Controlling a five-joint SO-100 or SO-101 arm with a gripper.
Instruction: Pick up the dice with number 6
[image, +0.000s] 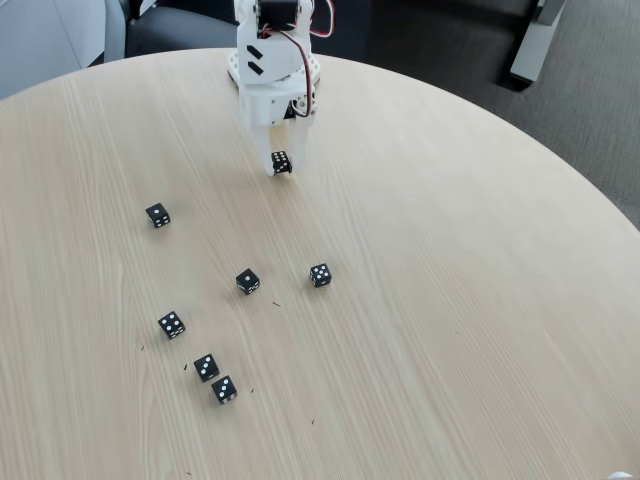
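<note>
One small black cube die with white pips, the dice with number 6 (281, 161), sits pinched in the white gripper (281, 166); six more black dice (247, 281) lie scattered on the round wooden table (480, 300) below it in the fixed view.

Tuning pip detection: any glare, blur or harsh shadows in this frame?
Fixed view: soft even light on the table, no harsh glare, faint short shadows under dice; loose dice pips sharp; the die in the pincer is small, its pips harder to read.

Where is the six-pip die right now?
In the fixed view, the six-pip die sits between the fingertips of the gripper, upper centre, above the other dice on the table.
</note>
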